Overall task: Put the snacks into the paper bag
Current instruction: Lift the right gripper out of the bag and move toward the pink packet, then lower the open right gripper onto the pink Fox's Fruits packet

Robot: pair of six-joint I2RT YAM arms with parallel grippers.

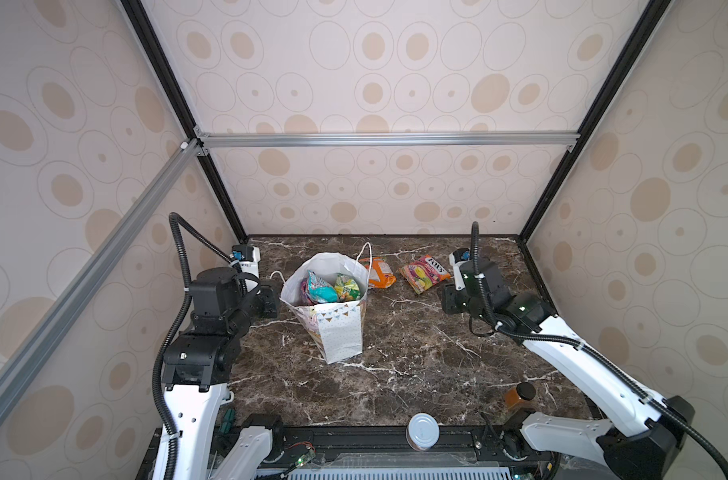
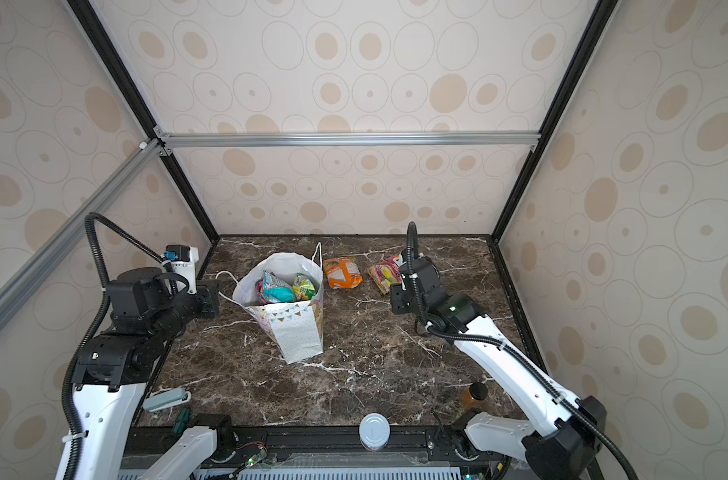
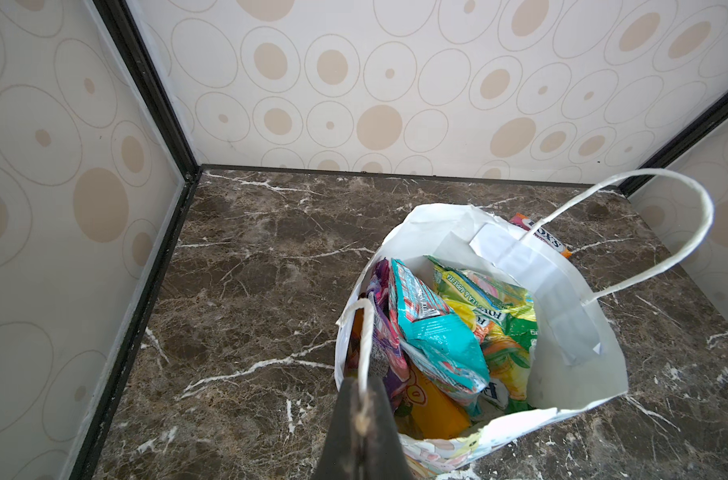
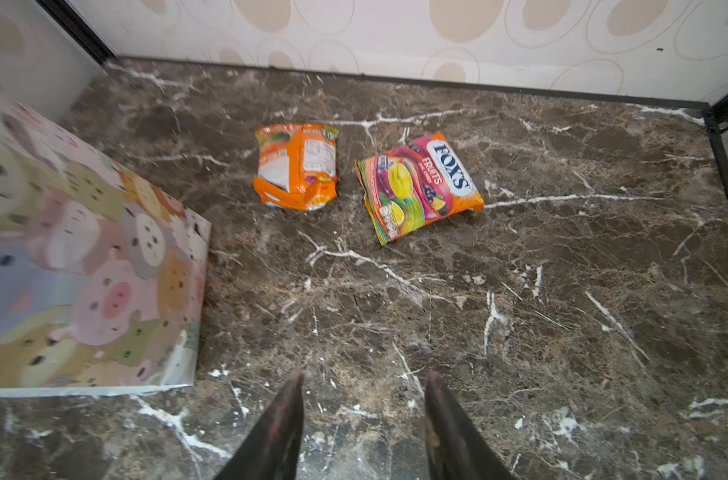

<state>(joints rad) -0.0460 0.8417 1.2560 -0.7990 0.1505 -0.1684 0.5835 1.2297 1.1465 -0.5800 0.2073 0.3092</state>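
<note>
The left gripper [image 3: 361,388] has its two fingers pressed together on a cord handle [image 3: 366,332] of the paper bag [image 3: 570,374]. The white cord runs up from between the dark fingertips to the rim of the bag. The bag stands open on the marble table [image 1: 395,353], and its second handle [image 3: 686,232] rises in a loop on the opposite rim.

Inside the bag, a teal packet [image 3: 437,332] lies on top. A green and yellow packet [image 3: 495,307] is beside it, a purple packet [image 3: 381,291] is against the wall near the held handle, and a yellow packet [image 3: 437,411] is under them.

The right gripper [image 4: 366,378] has its fingers apart with nothing between them. It hangs above bare table, away from the bag on the side of the right arm.

Two snacks are outside the bag, both flat on the table. The orange packet [image 4: 297,166] lies just beside the bag, toward the back wall. The FOX'S packet [image 4: 420,185] lies near it, a little farther from the bag, and the two do not touch.

Far from the bag, at the front edge of the table, there are a silver-lidded can [image 1: 423,430] and an amber bottle [image 1: 520,395].
</note>
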